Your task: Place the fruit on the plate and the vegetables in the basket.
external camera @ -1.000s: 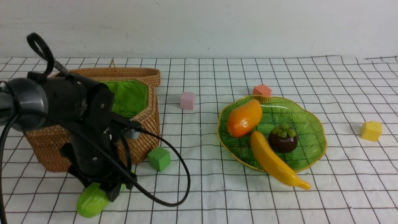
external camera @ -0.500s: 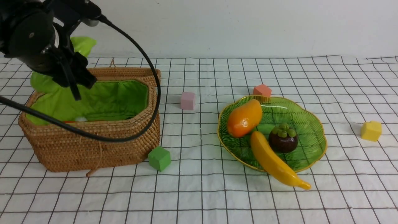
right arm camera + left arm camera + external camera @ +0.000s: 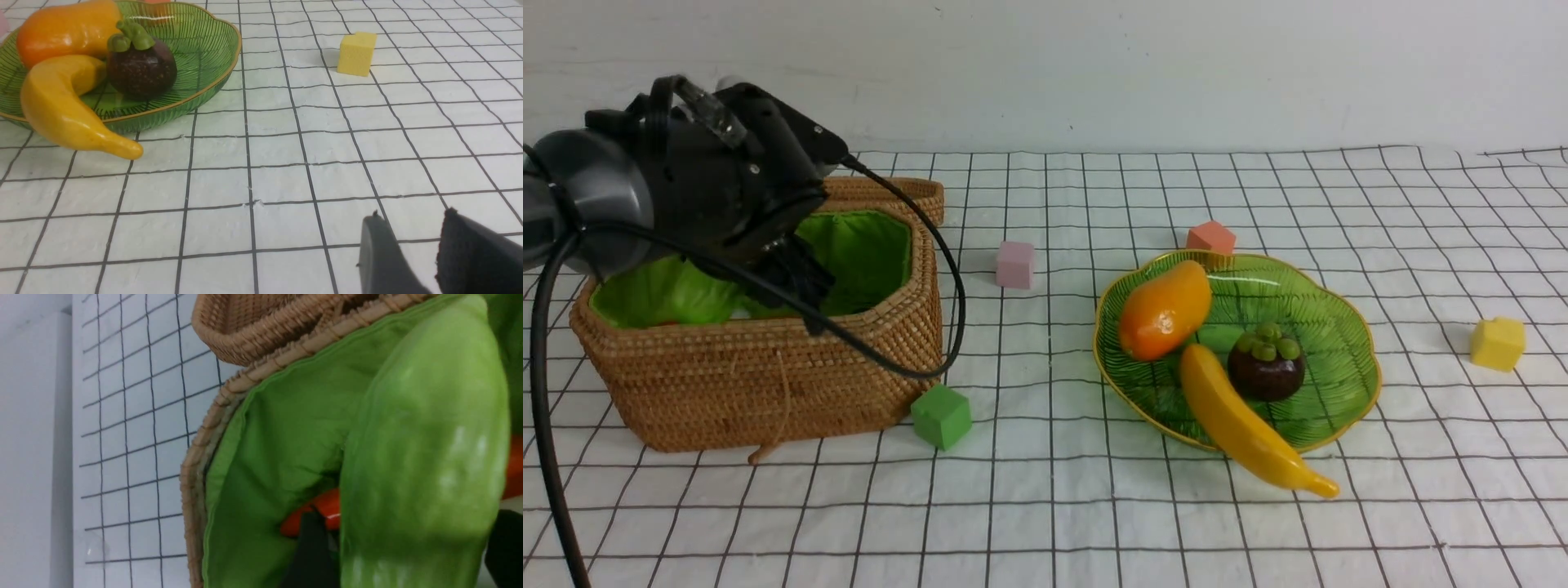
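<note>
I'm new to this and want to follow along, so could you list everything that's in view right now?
basket: one, brown wicker, green lining, left
gourd: one, light green, in the basket
carrot: one, orange-red, in the basket
plate: one, green glass, gold rim, right of centre
mango: one, orange-yellow, on the plate
mangosteen: one, dark purple, on the plate
banana: one, yellow, overhanging the plate's near edge
foam cubes: four, green, pink, red, yellow, on the table
left gripper: one, black, at the basket
right gripper: one, dark, over the table
</note>
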`<state>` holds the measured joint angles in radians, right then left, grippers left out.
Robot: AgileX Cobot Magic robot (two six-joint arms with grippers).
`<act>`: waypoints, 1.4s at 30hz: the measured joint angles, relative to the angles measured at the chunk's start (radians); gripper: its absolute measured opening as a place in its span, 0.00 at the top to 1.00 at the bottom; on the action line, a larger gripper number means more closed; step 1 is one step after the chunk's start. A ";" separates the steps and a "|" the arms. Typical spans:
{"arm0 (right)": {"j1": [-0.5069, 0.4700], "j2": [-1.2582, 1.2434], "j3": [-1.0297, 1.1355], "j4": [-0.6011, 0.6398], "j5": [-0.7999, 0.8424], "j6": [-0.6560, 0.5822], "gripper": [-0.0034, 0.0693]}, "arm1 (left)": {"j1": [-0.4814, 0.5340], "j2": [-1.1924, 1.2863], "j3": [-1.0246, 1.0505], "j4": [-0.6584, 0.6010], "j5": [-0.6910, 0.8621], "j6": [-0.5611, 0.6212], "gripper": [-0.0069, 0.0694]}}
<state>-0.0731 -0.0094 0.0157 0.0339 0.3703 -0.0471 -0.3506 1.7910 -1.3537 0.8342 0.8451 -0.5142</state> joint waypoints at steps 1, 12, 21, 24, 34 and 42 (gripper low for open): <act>0.000 0.000 0.000 0.000 0.000 0.000 0.63 | 0.000 -0.004 0.000 -0.007 0.004 0.000 0.15; 0.000 0.000 0.000 0.000 0.000 0.000 0.63 | 0.000 -0.301 0.000 -0.368 0.302 0.179 0.29; 0.000 0.000 0.000 0.000 0.000 0.000 0.63 | 0.060 -0.856 0.167 -0.685 0.396 0.193 0.93; 0.000 0.000 0.000 0.000 0.000 0.000 0.63 | 0.061 -1.006 0.268 -0.773 0.350 0.171 0.93; 0.000 0.000 0.000 0.000 0.000 0.000 0.63 | 0.061 -1.722 0.816 -1.000 -0.010 0.149 0.93; 0.000 -0.002 0.000 0.000 0.002 0.000 0.63 | 0.062 -1.776 0.887 -0.971 -0.030 0.149 0.93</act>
<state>-0.0731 -0.0112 0.0157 0.0339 0.3720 -0.0471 -0.2888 0.0154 -0.4670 -0.1365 0.8147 -0.3654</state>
